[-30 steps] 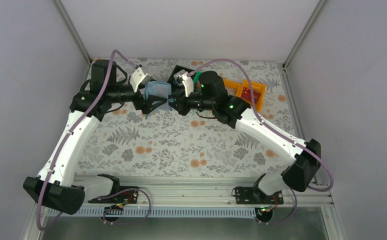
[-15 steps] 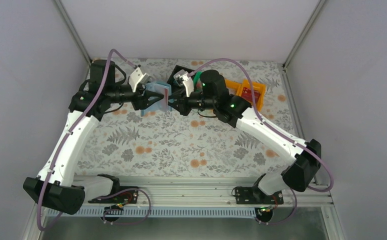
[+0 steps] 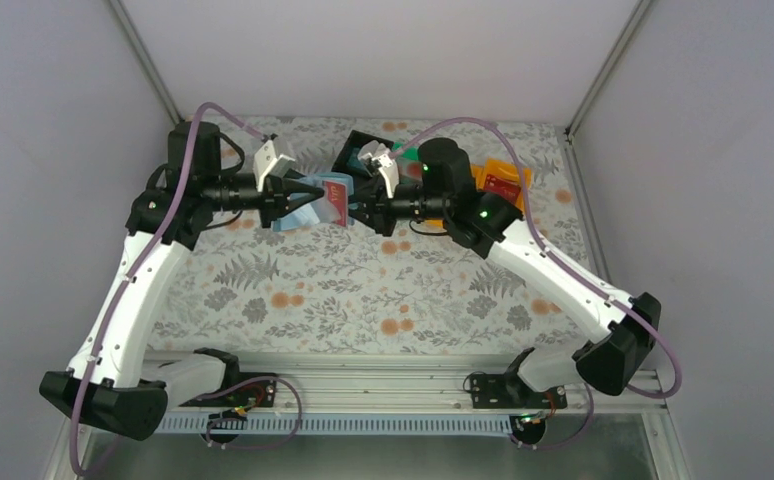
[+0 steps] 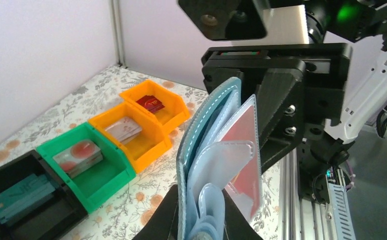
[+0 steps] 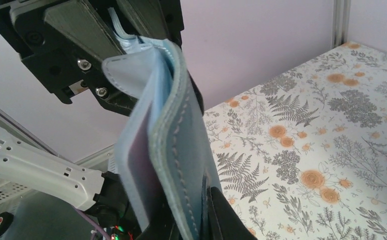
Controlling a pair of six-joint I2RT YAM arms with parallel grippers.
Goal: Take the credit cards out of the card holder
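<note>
Reaching inward from both sides, the arms meet above the far half of the table (image 3: 363, 290).
"And the grips?"
"The left gripper (image 3: 313, 192) and right gripper (image 3: 358, 205) both clamp the card holder (image 4: 201, 135), lifted between them."
"What do the wrist cameras add?"
"The left shows a red card (image 4: 241, 145) inside a clear pocket and bins (image 4: 106, 187) behind. The right shows mostly the outer cover."
"Direction?"
"The long axis runs gripper to gripper, and the card points rightward."

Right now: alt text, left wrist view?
A soft blue-teal bifold wallet stands clamped in the left gripper, a flat red card lying inside a clear pocket. The black right gripper sits behind; black, green and orange plastic bins hold cards.
</note>
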